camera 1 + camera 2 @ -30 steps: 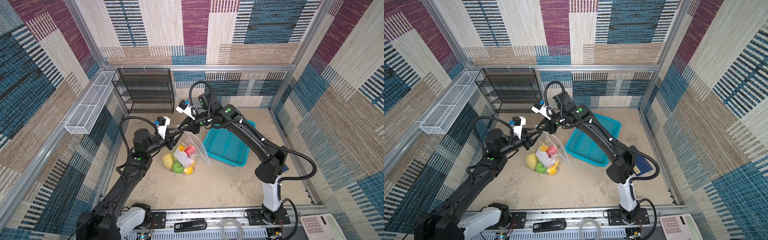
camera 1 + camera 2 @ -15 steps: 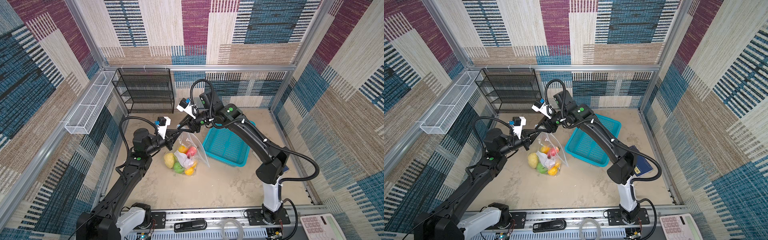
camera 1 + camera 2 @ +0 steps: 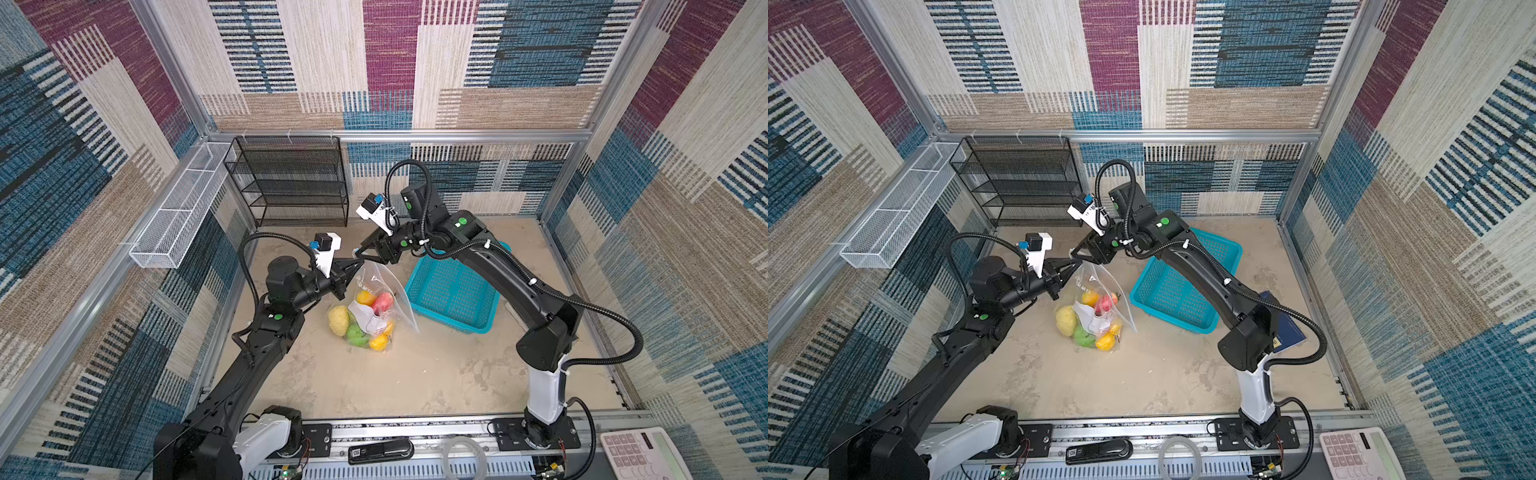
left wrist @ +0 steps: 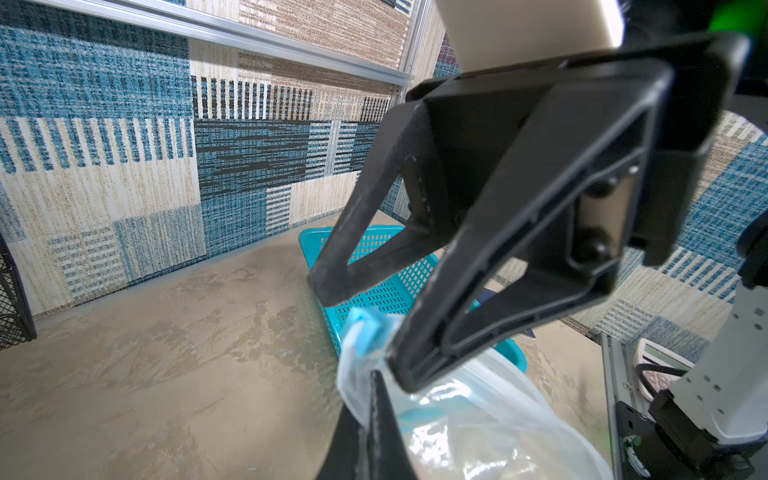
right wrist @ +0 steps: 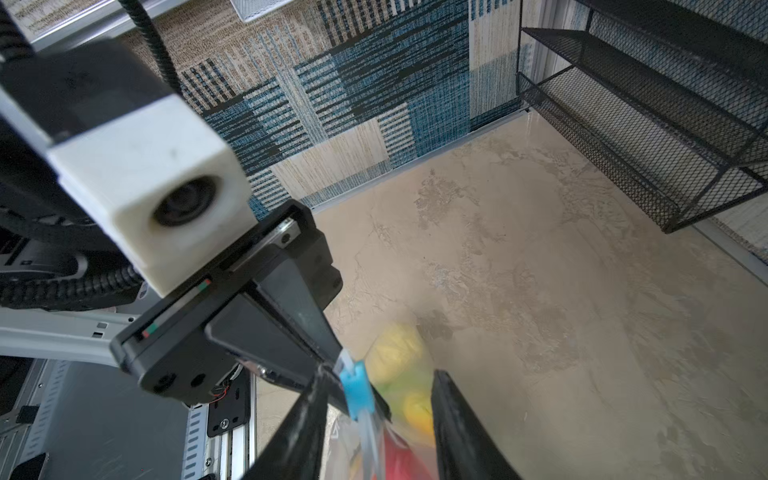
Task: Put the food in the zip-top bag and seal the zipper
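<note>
The left fingers (image 4: 349, 457) are clamped on the rim of the zip-top bag (image 3: 392, 286), beside its blue slider (image 5: 356, 388). The right fingers (image 5: 457, 424) stand apart astride that corner, gripping nothing. The bag holds the food (image 3: 338, 320) and sags onto the bench (image 3: 415, 374) at 9 o'clock of the basket (image 3: 453, 291).

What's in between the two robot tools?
The top corner of the zip-top bag, with its light-blue slider. The left tool is shut on the bag there; the open right tool sits around the slider. The right wrist view shows it.
</note>
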Available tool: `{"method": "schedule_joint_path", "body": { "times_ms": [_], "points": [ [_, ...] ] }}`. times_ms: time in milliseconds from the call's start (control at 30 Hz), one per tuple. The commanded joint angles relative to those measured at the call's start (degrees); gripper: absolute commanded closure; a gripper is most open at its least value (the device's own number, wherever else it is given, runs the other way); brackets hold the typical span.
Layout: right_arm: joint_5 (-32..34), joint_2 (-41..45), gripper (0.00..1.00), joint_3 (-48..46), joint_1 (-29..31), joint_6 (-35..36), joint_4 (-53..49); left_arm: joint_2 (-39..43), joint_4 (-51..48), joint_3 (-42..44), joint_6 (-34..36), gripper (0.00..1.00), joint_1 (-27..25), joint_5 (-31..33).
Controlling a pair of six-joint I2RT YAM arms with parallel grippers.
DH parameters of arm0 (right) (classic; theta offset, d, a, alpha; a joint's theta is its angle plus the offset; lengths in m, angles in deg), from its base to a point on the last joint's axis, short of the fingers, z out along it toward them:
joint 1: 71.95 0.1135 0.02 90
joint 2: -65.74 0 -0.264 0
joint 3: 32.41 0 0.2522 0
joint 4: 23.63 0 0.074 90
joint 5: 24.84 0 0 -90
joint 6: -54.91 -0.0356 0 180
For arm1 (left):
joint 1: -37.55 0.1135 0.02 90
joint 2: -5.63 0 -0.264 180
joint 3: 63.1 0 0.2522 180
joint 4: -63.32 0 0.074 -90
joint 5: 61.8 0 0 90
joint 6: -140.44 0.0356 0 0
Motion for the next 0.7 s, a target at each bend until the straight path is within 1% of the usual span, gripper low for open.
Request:
{"method": "schedule_joint_path", "body": {
  "times_ms": [0, 67, 200, 300, 367, 467, 667],
  "points": [
    [-0.3, -1.0, 0.59, 1.7, 0.1, -1.3, 1.9, -0.1, 1.2, -0.2, -0.2, 1.00, 0.1, -0.3],
    [0.0, -1.8, 0.64, 2.4, 0.1, -1.0, 1.3, -0.1, 1.2, -0.2, -0.3, 1.00, 0.1, -0.4],
    [-0.4, -2.3, 0.82, 2.5, 0.1, -1.2, 1.0, -0.3, 1.4, -0.1, -0.3, 1.00, 0.1, -0.3],
    [-0.5, -2.1, 0.90, 2.2, 0.1, -1.2, 1.0, -0.6, 1.4, -0.2, -0.6, 1.00, 0.1, -0.3],
    [-0.2, -1.7, 0.92, 1.6, 0.0, -1.4, 0.9, -0.5, 1.1, -0.2, -0.7, 1.00, 0.1, 0.3],
    [0.7, -0.5, 0.90, -0.4, 0.1, -1.6, 1.3, -0.3, 0.4, -0.2, -0.6, 1.00, 0.1, 1.9],
    [2.5, 3.5, 0.90, -8.3, 0.2, -3.0, 3.7, 0.2, -0.3, -0.1, -0.9, 1.00, 0.1, 5.2]
  ]
}}
